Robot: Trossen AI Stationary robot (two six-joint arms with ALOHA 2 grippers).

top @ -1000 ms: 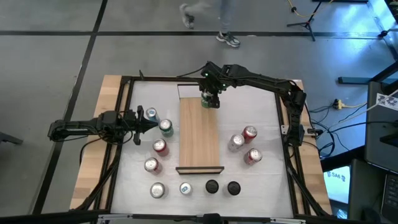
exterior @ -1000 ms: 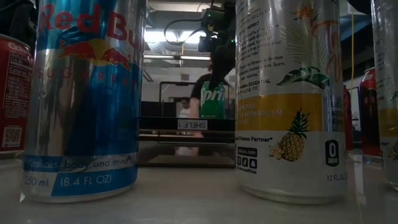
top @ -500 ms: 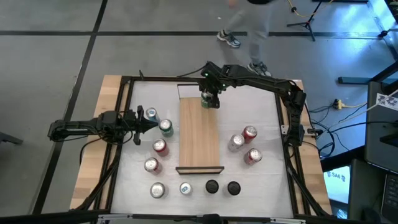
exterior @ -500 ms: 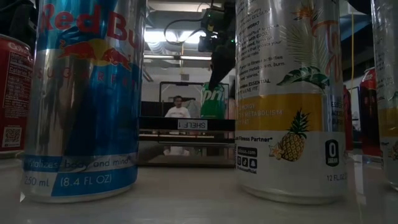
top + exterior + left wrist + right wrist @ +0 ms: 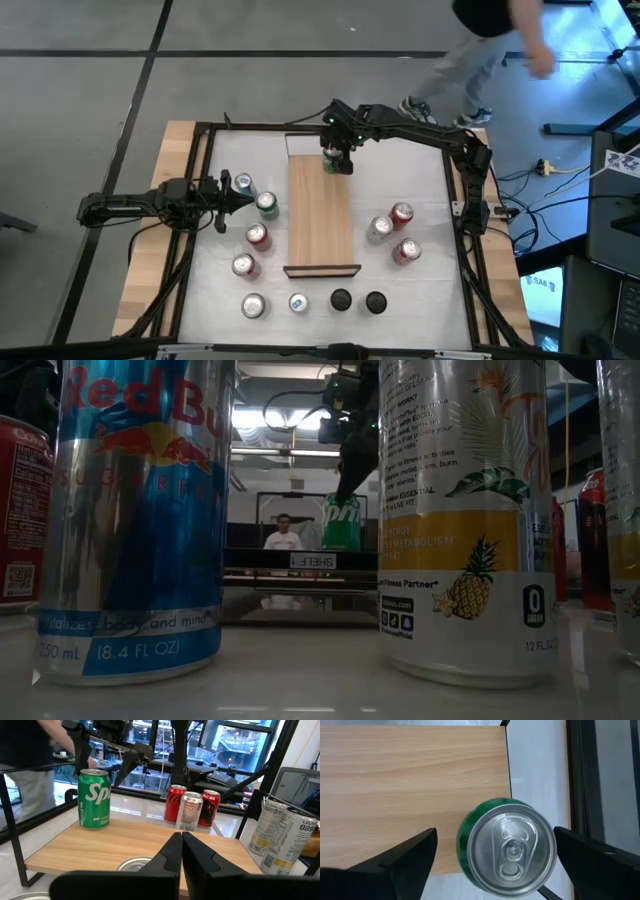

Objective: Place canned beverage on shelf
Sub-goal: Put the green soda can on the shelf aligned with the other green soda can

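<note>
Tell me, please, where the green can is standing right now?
In the high view the green can stands upright at the shelf's far end, by its right corner, directly below the open right gripper.

Upright green can [image 5: 509,847] on shelf [image 5: 320,215]

Twelve cans [image 5: 258,235], one shelf [image 5: 321,225], one person [image 5: 490,40].
We count one green can [image 5: 335,161] on the shelf and eleven on the white table [image 5: 430,190]: four to the shelf's left, three to its right, four along the near edge. Two of those last are dark-topped, and we only take them for cans.
</note>
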